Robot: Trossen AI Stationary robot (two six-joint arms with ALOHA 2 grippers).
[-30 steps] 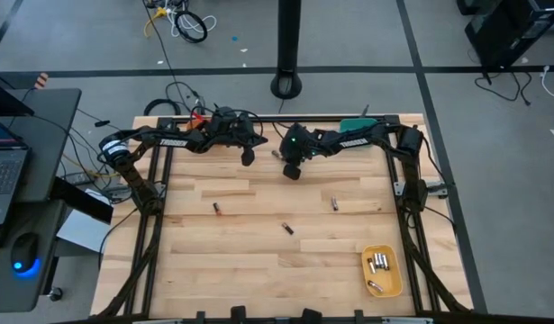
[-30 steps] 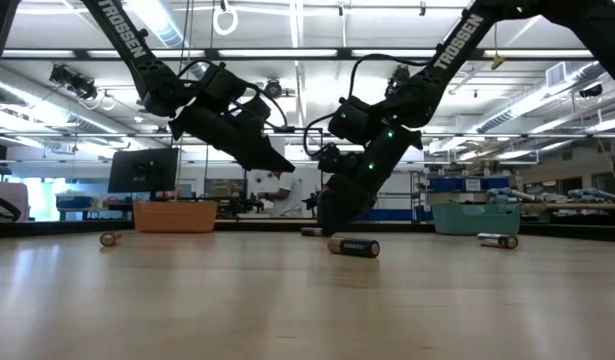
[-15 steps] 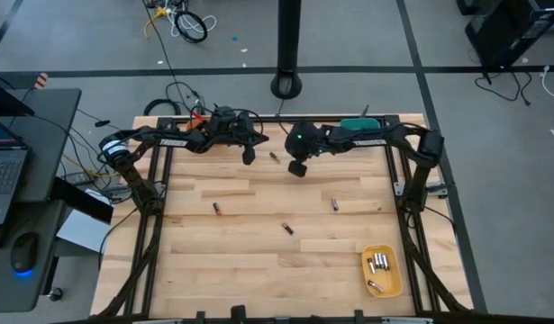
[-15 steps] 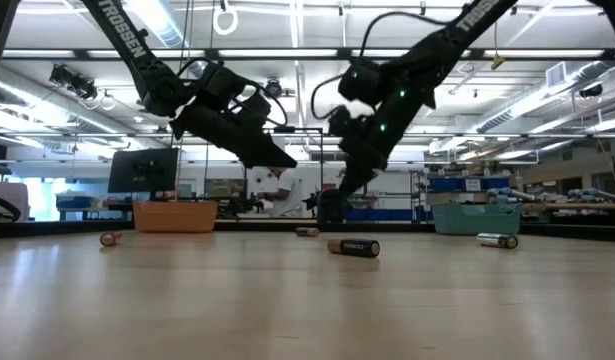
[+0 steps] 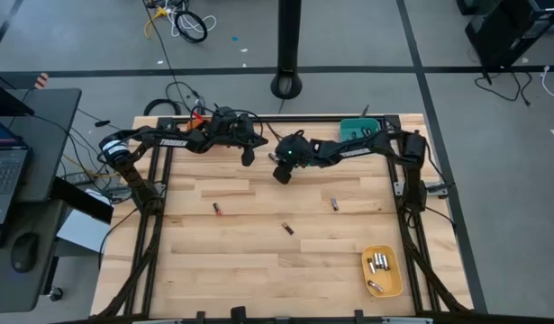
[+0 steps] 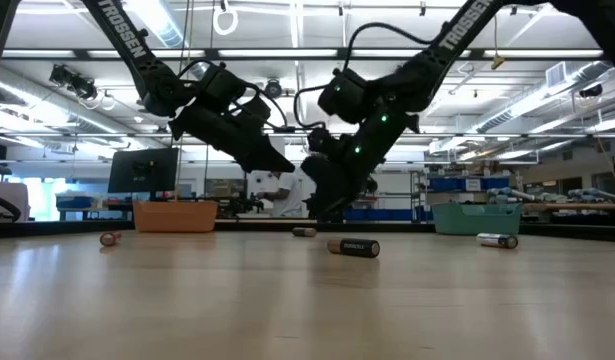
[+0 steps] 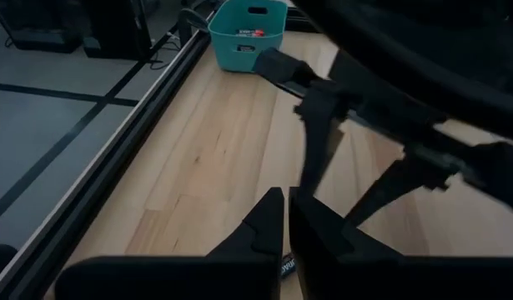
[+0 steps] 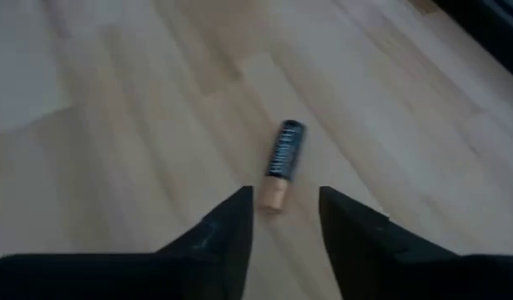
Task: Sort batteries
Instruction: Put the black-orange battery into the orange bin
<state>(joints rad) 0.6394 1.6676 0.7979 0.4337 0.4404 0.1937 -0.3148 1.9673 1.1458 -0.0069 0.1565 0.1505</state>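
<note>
- The table (image 5: 258,261) is pale wood planks in a dark frame, with both arms reaching in from its left and right sides.
- The left arm comes from 10 o'clock; the left gripper (image 5: 249,155) hangs above the boards near 12 o'clock, its fingers (image 7: 269,225) almost touching, a thin slit between them, nothing seen held.
- The right arm comes from 2 o'clock; the right gripper (image 5: 280,175) is just at 4 o'clock of the left one, tilted down toward the boards, its fingers (image 8: 231,225) spread apart with nothing between them.
- A teal bin (image 5: 355,129) sits at the table's 1 o'clock edge, under the right arm.
- A yellow bin (image 5: 382,272) lies at 5 o'clock and holds several silvery batteries (image 5: 378,265).
- An orange bin (image 6: 174,216) shows in the low view at the far edge.
- One black battery (image 8: 282,162) with a coppery end lies flat on the wood just ahead of the right gripper's open tips, not touched.
- Three more loose cells lie mid-table: one (image 5: 217,209) at 9 o'clock, one (image 5: 286,229) at centre, one (image 5: 333,203) at 3 o'clock.
</note>
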